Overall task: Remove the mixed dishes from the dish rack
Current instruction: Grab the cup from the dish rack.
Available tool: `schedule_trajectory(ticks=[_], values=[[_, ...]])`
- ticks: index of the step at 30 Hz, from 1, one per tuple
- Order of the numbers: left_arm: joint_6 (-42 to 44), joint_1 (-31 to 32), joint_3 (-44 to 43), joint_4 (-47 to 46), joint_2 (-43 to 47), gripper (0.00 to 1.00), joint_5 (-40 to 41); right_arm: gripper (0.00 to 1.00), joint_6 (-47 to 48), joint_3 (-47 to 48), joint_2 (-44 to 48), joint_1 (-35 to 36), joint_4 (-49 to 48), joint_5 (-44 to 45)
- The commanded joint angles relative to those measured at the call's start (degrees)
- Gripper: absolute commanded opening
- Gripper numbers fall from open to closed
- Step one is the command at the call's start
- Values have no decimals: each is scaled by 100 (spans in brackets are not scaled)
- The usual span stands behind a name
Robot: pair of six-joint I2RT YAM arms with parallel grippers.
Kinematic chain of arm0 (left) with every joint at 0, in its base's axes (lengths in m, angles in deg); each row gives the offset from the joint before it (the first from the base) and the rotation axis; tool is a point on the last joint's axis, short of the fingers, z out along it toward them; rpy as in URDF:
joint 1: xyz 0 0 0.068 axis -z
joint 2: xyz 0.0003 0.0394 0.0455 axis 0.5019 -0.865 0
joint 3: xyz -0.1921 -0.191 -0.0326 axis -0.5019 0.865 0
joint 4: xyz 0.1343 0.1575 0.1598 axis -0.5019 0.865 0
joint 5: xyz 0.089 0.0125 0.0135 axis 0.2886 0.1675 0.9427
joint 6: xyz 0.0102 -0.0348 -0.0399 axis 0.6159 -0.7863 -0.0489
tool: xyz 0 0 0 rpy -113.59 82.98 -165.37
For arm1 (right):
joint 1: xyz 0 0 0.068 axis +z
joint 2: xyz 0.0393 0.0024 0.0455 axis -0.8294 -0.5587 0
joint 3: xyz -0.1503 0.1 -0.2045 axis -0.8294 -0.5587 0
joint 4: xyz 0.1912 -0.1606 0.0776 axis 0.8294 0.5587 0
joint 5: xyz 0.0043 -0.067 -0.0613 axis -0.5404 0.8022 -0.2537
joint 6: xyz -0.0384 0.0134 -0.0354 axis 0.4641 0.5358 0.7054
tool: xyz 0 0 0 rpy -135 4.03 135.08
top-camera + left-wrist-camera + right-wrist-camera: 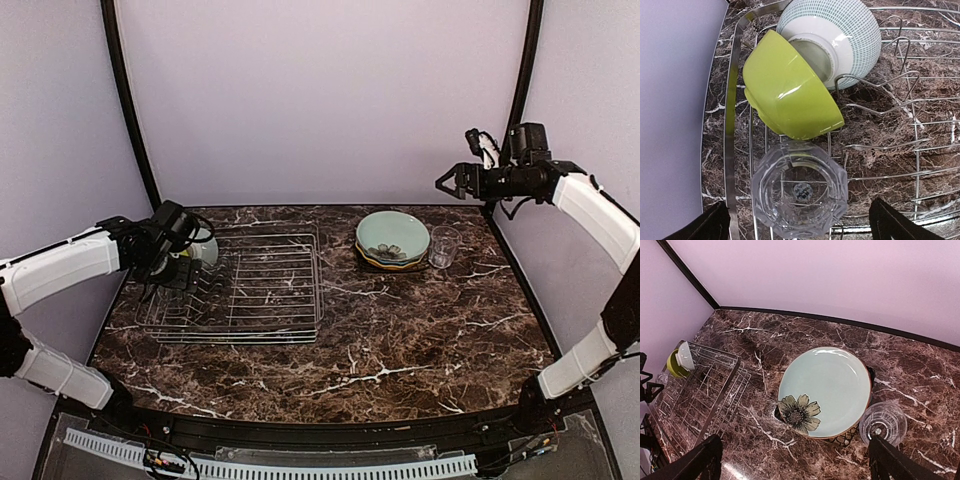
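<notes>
The silver wire dish rack (250,290) lies at the table's left. At its left end stand a clear ribbed glass (799,192), a yellow-green bowl (790,92) on its side, and a pale bowl with fine green dots (840,35) leaning on it. My left gripper (800,227) hangs open above the glass, a finger on either side and clear of it. The pale-green flower plate (827,390) tops a stack of plates right of the rack, with a second clear glass (883,422) beside it. High above these, my right gripper (795,462) is open and empty.
Rows of upright tines (900,75) fill the rack's left part. The purple back wall (320,100) and black corner posts (128,110) close in the table. Dark marble table (400,340) stretches in front of the rack and the plates.
</notes>
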Motion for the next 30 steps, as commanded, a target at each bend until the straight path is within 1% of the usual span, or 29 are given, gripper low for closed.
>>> schedule_trajectory(ticks=[1,4,9,12,16,18,21,28,30], values=[[159,-118,-21,4,-145,96,95,99,-109,-92,186,-69,-291,-138],[246,-168,21,-145,-319,94,41,98,-126,-131,193,-90,-315,-188],[332,-205,25,-260,-513,84,183,99,-128,-199,231,-116,-375,-274],[353,-228,17,-263,-638,81,283,99,-118,-179,228,-138,-397,-304],[372,-270,67,-352,-693,75,298,99,-127,-114,212,-151,-409,-335],[382,-271,61,-354,-717,70,273,99,-134,-99,208,-151,-415,-358],[372,-272,46,-312,-620,66,181,99,-194,-114,201,-151,-461,-425],[385,-272,-37,-72,-69,48,-33,99,-399,-146,120,-149,-592,-873],[387,-272,-112,54,105,46,-103,99,-467,-198,113,-151,-700,-1064]])
